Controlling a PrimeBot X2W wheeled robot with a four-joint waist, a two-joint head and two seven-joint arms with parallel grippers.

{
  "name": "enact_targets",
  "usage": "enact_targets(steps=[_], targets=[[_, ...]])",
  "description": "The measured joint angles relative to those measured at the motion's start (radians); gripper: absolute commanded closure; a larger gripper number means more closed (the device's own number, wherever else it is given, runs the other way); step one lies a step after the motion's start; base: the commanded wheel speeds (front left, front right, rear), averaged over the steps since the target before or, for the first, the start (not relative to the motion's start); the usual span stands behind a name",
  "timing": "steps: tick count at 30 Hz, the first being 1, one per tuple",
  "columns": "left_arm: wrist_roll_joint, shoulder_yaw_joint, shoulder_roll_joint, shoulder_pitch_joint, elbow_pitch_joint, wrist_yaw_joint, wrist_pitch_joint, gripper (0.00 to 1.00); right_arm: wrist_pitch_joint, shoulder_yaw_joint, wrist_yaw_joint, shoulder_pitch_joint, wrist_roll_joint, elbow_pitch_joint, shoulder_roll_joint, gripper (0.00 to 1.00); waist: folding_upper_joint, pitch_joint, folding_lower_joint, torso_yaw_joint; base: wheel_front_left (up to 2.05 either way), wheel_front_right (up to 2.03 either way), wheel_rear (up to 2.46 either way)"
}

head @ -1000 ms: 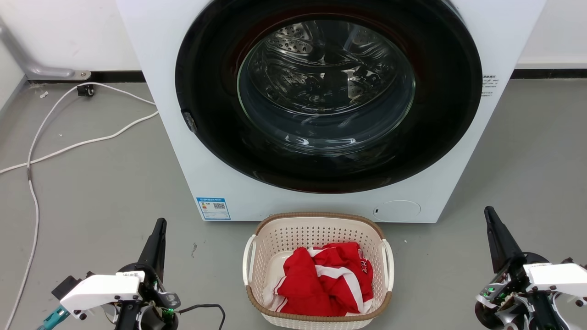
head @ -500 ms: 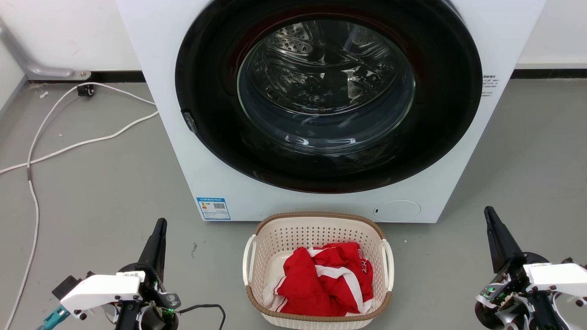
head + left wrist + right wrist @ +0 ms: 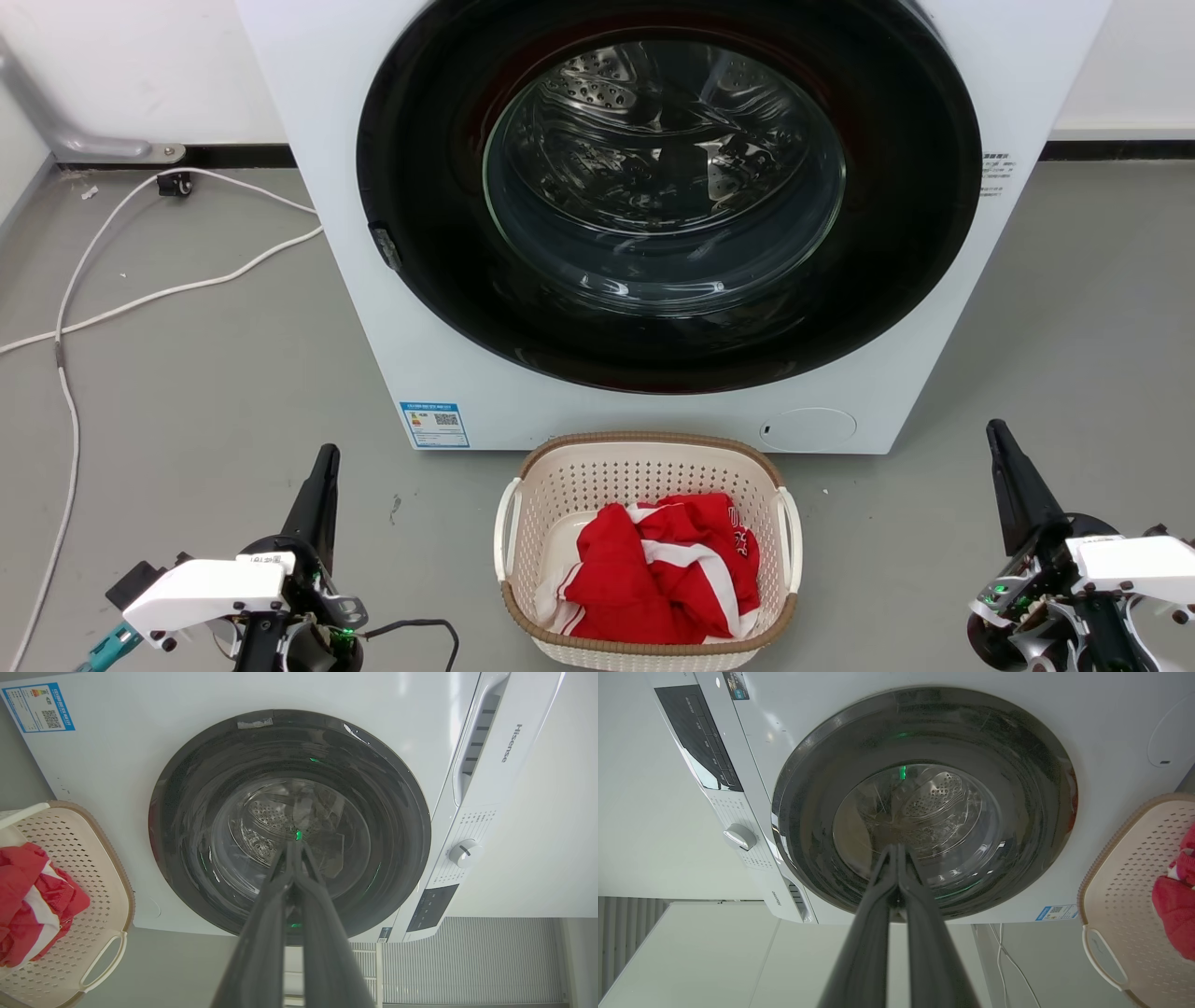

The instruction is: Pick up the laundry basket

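Note:
The laundry basket (image 3: 579,481) stands on the grey floor just before the washing machine, cream-white and perforated with a brown rim and a white handle on each side. Red and white clothing (image 3: 658,569) lies inside it. My left gripper (image 3: 326,459) is shut and empty, well to the basket's left, fingers pointing at the machine. Equally far to the basket's right, my right gripper (image 3: 995,431) is shut with nothing held. The basket (image 3: 70,849) sits at the left edge of the left wrist view beside the closed left gripper (image 3: 294,845). Along the right edge of the right wrist view is the basket (image 3: 1125,868), with the closed right gripper (image 3: 896,848) at centre.
A white front-loading washing machine (image 3: 420,308) with a closed dark round door (image 3: 663,187) rises right behind the basket. White cables (image 3: 140,299) trail over the floor at the left. Bare grey floor lies between each gripper and the basket.

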State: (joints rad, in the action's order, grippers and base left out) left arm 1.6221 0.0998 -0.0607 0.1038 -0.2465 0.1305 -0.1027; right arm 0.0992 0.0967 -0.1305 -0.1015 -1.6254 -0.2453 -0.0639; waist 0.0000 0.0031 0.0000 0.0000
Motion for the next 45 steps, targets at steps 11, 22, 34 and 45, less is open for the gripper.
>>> enact_targets(steps=[11,22,34,45], targets=[[0.000,-0.007,0.009,-0.035,-0.034,0.000,0.011,0.00,-0.011,-0.009,0.000,0.041,0.000,-0.030,0.006,0.00,0.0000,0.000,0.0000,0.000,0.00,0.00,0.00],[-0.056,-0.039,0.009,-0.035,-0.003,0.000,0.064,0.00,-0.063,-0.032,0.000,0.041,0.092,0.002,0.007,0.00,0.0000,0.001,0.0000,0.001,0.00,0.00,0.00],[-0.313,-0.035,0.009,-0.030,0.034,-0.005,0.114,0.00,-0.111,-0.014,0.000,0.046,0.412,0.054,0.008,0.00,0.0000,0.004,0.0001,0.003,0.00,0.00,0.00],[-0.576,-0.071,0.009,-0.018,0.056,-0.027,0.153,0.00,-0.151,-0.002,0.000,0.062,0.705,0.088,0.008,0.00,0.0000,0.005,0.0001,0.004,0.00,0.00,0.00]])
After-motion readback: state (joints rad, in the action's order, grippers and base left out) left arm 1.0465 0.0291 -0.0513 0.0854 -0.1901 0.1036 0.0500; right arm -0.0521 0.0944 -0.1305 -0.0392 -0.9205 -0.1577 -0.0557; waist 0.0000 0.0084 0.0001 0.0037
